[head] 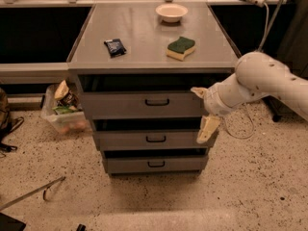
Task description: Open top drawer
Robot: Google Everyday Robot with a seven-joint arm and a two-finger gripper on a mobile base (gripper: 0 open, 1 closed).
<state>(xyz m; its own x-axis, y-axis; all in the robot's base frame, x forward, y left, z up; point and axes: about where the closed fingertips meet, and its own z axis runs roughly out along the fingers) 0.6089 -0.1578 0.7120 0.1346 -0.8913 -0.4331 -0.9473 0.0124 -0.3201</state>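
The top drawer (pixel 120 106) is the widest grey front of the cabinet, under the grey top, with a small black bar handle (pixel 157 101) at its centre. A dark gap shows above its front. Two narrower drawers, the middle drawer (pixel 125 140) and the bottom drawer (pixel 130 165), sit below it. My gripper (pixel 203 110) is at the right end of the top drawer's front, to the right of the handle and not touching it. Its cream fingers (pixel 208 128) are spread apart and hold nothing. The white arm (pixel 262 78) reaches in from the right.
On the cabinet top lie a white bowl (pixel 171 12), a green and yellow sponge (pixel 181 47) and a black packet (pixel 115 47). A clear bin of packets (pixel 62 110) stands on the floor at the left. A metal rod (pixel 31 193) lies front left. A cable (pixel 240 129) hangs at the right.
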